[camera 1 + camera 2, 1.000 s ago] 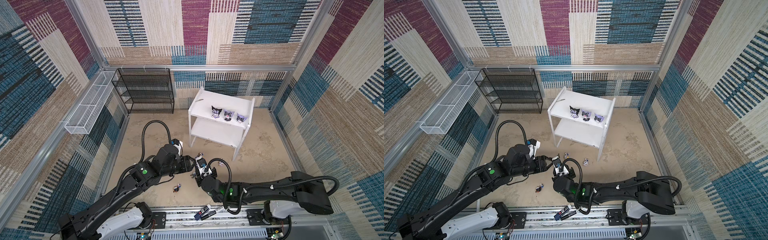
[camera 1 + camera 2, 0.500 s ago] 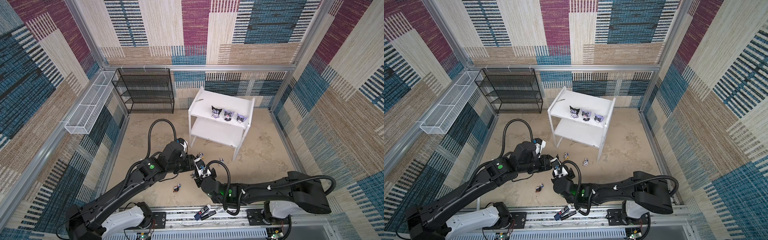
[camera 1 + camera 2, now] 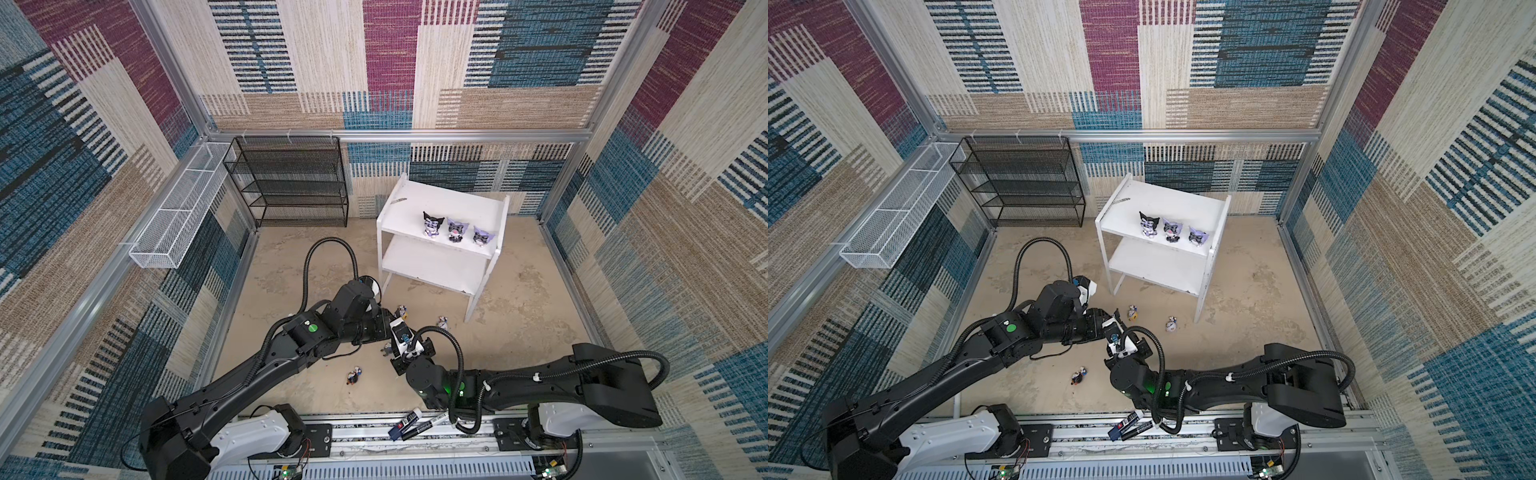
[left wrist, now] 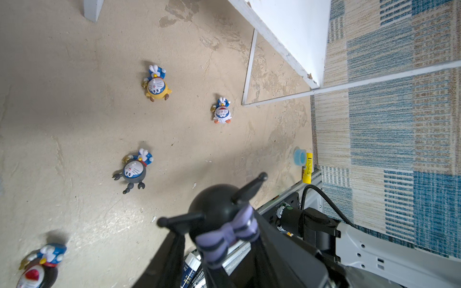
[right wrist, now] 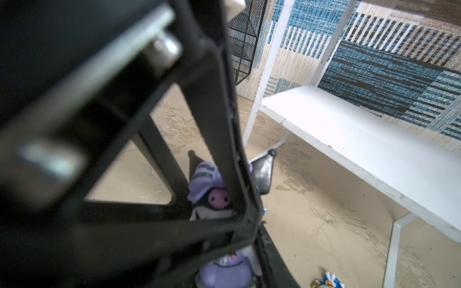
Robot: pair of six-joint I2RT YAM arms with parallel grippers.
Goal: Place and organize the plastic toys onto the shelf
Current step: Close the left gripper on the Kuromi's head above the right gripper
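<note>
Left wrist view: left gripper (image 4: 219, 239) straddles the black-hooded figurine (image 4: 214, 212); whether it presses, I cannot tell.
Right gripper (image 5: 225, 269): clamped on that figurine's body, aloft in front of the shelf (image 3: 440, 266).
Shelf: three hooded figurines (image 3: 456, 230) on the top tier.
Surface (image 4: 62, 99): four small figurines (image 4: 156, 84), loose.

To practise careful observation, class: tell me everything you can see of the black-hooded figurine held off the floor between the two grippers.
The black-hooded figurine is a small, glossy plastic toy: round black hood, two pointed ears tipped with knobs, a lilac striped bow, a pink skull badge above a white face, and a lilac body. It hangs above the sandy floor, with the fingers of the left gripper close on both sides; contact cannot be confirmed.
</note>
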